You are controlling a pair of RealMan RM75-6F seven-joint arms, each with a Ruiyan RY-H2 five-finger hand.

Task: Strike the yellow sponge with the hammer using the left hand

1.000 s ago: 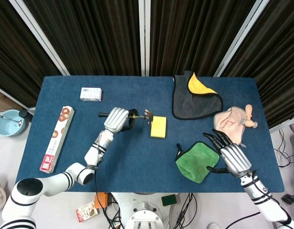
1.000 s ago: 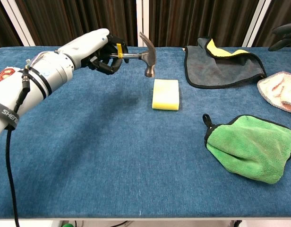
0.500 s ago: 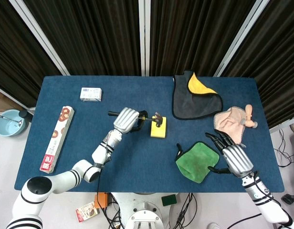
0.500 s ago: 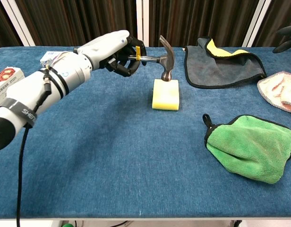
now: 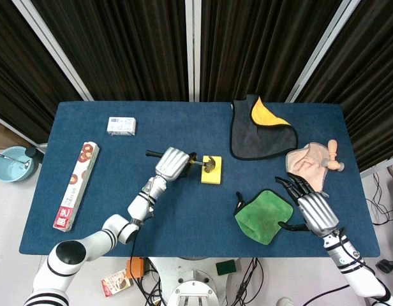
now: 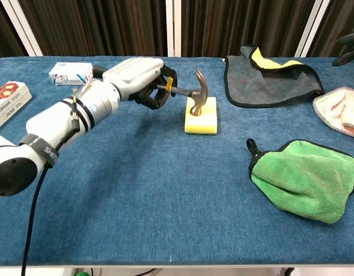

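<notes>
Left hand [image 6: 139,77] wrapped around hammer [image 6: 191,95] handle, hammer head pressing into yellow sponge [image 6: 201,117] top, denting it. Sponge near table [image 5: 184,217] centre. Right hand [image 5: 313,209] holds nothing, fingers spread, hovering over green cloth [image 5: 265,215] edge near table's front right corner.

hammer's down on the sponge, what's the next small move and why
Probably lift the hammer straight up off the sponge. Its head is pressed into the sponge's top, so the strike looks landed, and the left hand grips the handle. Raising it clears the sponge for another strike or for setting the hammer down.
</notes>
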